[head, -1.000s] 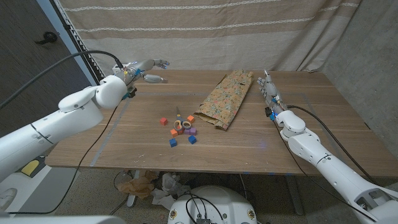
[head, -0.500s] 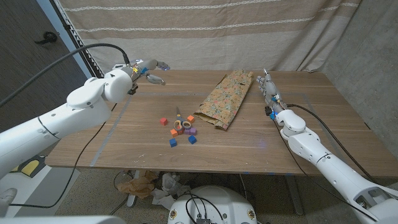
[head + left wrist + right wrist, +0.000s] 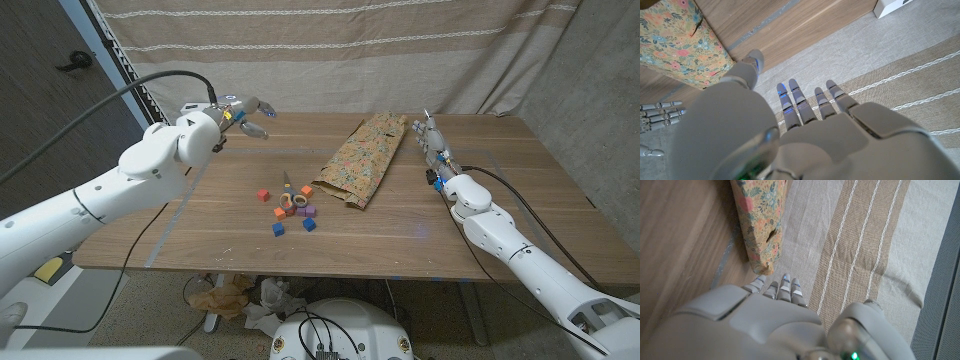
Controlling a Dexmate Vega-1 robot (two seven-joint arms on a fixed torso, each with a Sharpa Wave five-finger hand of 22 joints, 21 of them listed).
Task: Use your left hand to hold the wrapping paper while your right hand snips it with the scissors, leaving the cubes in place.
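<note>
Wooden desk: the open left hand should press the floral wrapping paper firmly; the empty right hand needs scissors.

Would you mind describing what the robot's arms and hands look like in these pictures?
Both arms are glossy white, rounded shells joined in segments, each trailed by a black cable. The left hand and right hand are grey metal with slim segmented fingers; blue marks show on the fingers, and small coloured parts sit at the wrists.

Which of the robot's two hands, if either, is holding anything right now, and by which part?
Neither. The left hand is raised with fingers spread, holding nothing; the right hand stands beside the wrapping paper, also holding nothing.
</note>
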